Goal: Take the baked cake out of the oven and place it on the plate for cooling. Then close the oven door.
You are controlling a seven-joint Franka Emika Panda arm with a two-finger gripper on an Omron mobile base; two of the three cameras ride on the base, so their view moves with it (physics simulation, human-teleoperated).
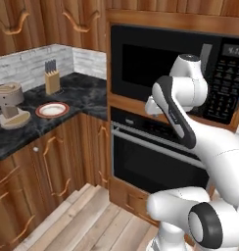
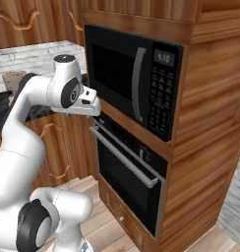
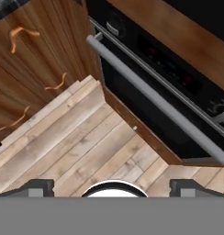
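Approaching the oven door, which is shut; I am holding the gripper wide open and empty above its silver bar handle. Next I am judging a descent onto that bar to pull it down.

oven door: shut, below microwave | plate: on dark counter, by knife block

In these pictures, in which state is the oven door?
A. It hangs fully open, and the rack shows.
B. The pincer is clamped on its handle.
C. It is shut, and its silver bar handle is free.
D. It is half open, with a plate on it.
C: the oven door stands shut and upright, and nothing touches its silver bar handle.
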